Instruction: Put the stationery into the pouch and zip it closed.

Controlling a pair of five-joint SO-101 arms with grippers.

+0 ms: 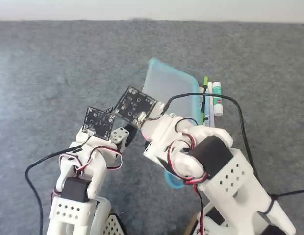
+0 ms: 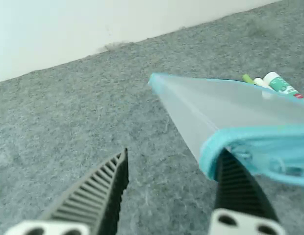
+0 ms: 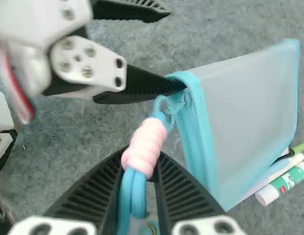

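A translucent pouch (image 1: 166, 85) with light blue trim lies tilted on the grey carpet. A green pen (image 1: 205, 90), a white pen and a glue stick (image 1: 218, 98) lie outside it along its right edge, partly tucked under it (image 3: 284, 181). My right gripper (image 3: 142, 156) is shut on the pink zipper pull (image 3: 144, 142) and its blue cord at the pouch's near end. My left gripper (image 2: 174, 156) stands open, and one of its fingers (image 3: 142, 85) touches the pouch corner (image 2: 215, 152) beside the zipper slider.
Grey carpet (image 1: 68, 63) spreads around the pouch, and a pale wall (image 2: 68, 29) rises at its far edge. A black cable (image 1: 238, 110) arcs over the right arm, close to the stationery. The two arms stand close together in front of the pouch.
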